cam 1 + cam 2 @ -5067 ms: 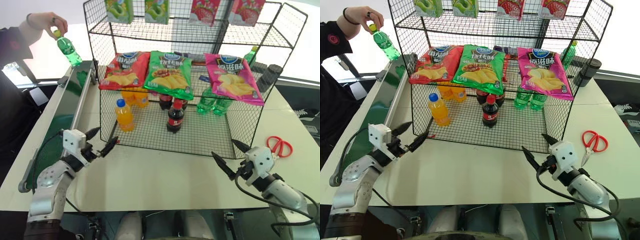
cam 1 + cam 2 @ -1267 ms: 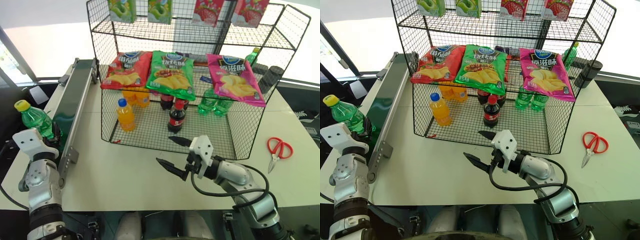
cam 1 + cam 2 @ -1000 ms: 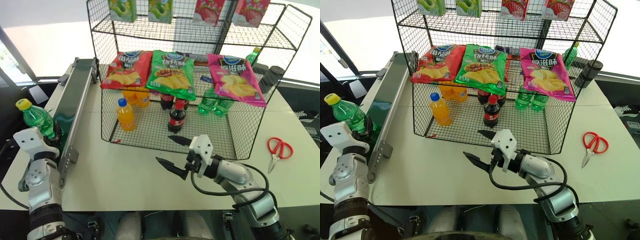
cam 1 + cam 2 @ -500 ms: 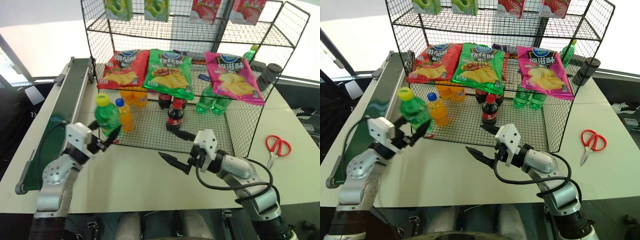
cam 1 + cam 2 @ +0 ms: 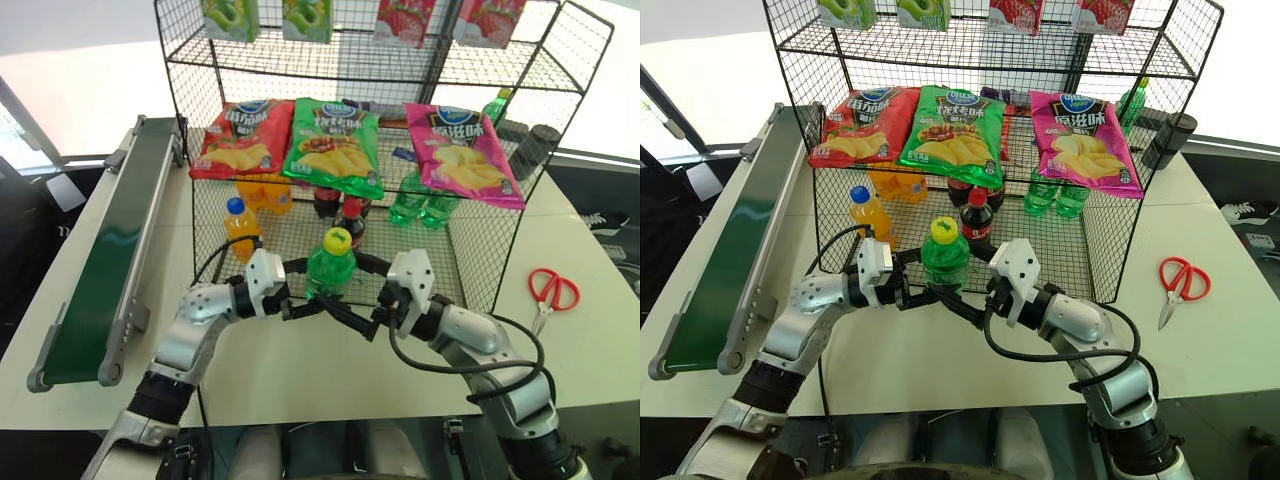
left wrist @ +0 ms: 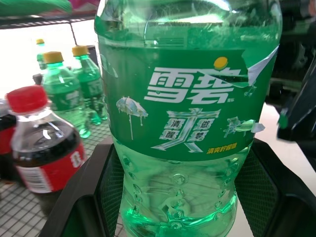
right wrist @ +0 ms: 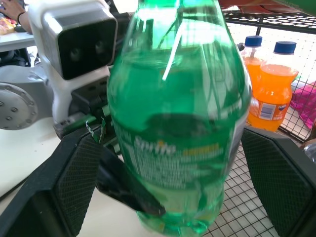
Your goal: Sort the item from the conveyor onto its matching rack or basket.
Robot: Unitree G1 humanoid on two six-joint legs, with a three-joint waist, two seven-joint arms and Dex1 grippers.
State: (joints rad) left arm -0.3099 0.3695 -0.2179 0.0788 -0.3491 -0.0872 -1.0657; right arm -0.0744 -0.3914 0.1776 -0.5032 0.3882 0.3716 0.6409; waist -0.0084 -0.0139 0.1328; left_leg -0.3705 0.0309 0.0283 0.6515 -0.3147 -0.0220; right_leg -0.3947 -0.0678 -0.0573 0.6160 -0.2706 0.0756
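left gripper (image 5: 300,303): clenched on upright clear-green plastic soda bottle with yellow cap (image 5: 331,268) | right gripper (image 5: 352,293): jaws spread wide, flanking bottle | place: in the air, at front edge of black wire-mesh rack's lower level

Arms: my two are silver-grey metal, with round jointed housings.
Wrists: each carries a white boxy camera block; the one seen from my right wrist has two dark lenses.
Left pincer (image 5: 300,305): black fingers, mesh-textured pads.
Right pincer (image 5: 350,300): the same black fingers.
Cables: black, looping off both forearms.
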